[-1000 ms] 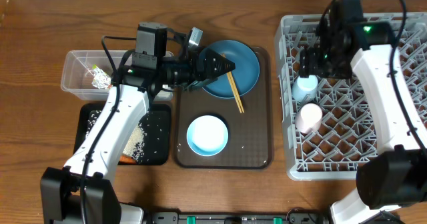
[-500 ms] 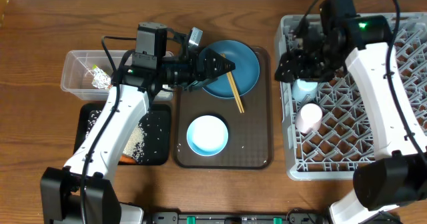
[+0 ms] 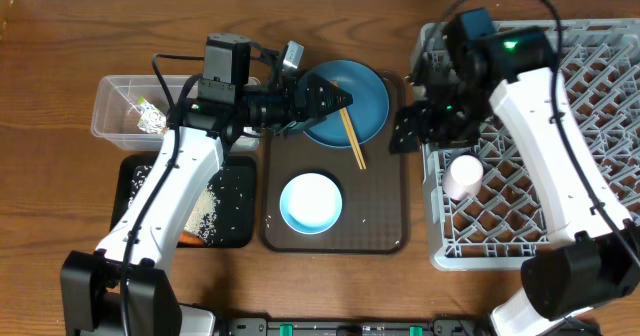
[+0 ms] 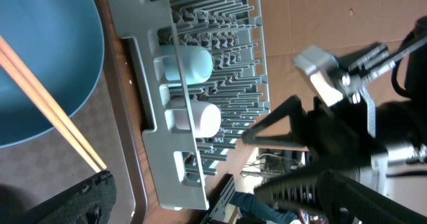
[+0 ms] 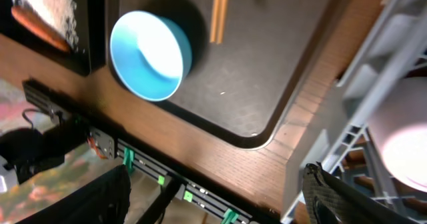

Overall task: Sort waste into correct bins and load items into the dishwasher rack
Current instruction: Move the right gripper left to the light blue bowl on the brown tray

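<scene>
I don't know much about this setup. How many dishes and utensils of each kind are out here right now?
Plates: 1, the blue plate
Bowls: 1, the pale blue bowl
Cups: 2, the pink cup and the blue cup
Chopsticks: 2, the wooden chopsticks
Total: 6

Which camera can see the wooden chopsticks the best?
The overhead view: the chopsticks show along nearly their whole length, lying from the blue plate onto the brown tray. The left wrist view shows only part of them across the plate, and the right wrist view catches just one end.
</scene>
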You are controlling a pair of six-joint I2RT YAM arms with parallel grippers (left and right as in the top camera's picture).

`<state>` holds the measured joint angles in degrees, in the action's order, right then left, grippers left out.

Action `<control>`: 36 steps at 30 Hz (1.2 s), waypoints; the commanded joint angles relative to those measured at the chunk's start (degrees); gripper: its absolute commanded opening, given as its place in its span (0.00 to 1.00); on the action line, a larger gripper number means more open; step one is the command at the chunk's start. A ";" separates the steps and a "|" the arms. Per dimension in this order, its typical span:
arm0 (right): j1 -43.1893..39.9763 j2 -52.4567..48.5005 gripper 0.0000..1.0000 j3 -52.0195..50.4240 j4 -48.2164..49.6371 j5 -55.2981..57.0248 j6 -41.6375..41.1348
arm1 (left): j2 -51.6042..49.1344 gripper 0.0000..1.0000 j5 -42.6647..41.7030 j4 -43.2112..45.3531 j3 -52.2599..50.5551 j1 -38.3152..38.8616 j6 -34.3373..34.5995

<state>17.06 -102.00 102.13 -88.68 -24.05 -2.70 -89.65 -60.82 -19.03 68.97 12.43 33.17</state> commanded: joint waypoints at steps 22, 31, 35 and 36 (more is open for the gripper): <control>14.69 0.11 0.93 0.85 -2.45 0.55 0.50 | -0.20 0.98 17.35 6.54 -0.42 -0.15 2.32; 14.97 0.11 0.99 0.85 -1.53 1.46 0.63 | -0.04 0.98 13.55 10.43 -0.39 -9.68 18.40; 15.85 0.09 0.99 0.74 0.96 1.14 0.63 | -0.07 0.98 8.85 10.36 -0.39 -18.12 18.36; 16.41 0.09 0.99 0.44 2.01 1.01 0.63 | -0.04 0.98 7.58 10.34 -0.39 -20.59 18.36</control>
<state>31.83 -102.00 102.13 -87.66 -22.59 -2.50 -89.65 -49.08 -8.75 68.79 -3.31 49.47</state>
